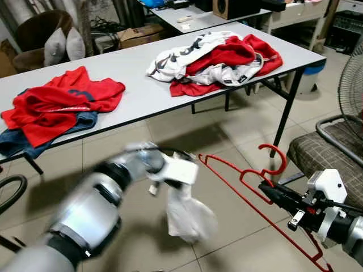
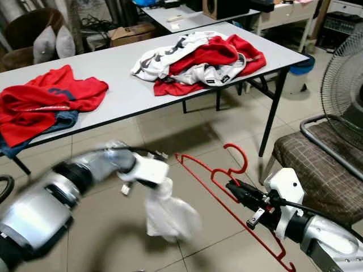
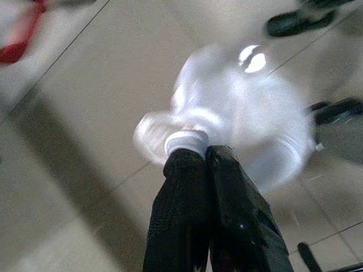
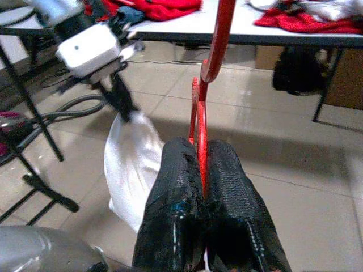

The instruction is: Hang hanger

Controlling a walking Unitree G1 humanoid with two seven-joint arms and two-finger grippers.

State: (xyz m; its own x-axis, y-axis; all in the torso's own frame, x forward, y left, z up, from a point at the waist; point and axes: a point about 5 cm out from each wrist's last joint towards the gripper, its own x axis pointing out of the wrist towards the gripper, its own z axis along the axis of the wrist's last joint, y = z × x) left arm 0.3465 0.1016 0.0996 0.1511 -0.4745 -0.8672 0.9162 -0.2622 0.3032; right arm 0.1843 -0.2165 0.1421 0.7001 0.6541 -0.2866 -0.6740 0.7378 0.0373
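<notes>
A red hanger (image 1: 244,181) is held low over the tiled floor, hook up, by my right gripper (image 1: 266,190), which is shut on it just below the hook; the right wrist view shows the red wire (image 4: 202,141) pinched between both fingers. My left gripper (image 1: 170,184), blurred by motion, is shut on a white plastic bag (image 1: 187,215) that dangles from it, a little left of the hanger. In the left wrist view the closed fingers (image 3: 195,192) pinch the white bag (image 3: 238,113).
A long grey table (image 1: 142,85) stands behind, with red clothes on jeans (image 1: 51,107) at its left and a red-and-white pile (image 1: 215,59) at its right. A checked chair (image 1: 329,150) and a fan (image 1: 351,79) stand at the right.
</notes>
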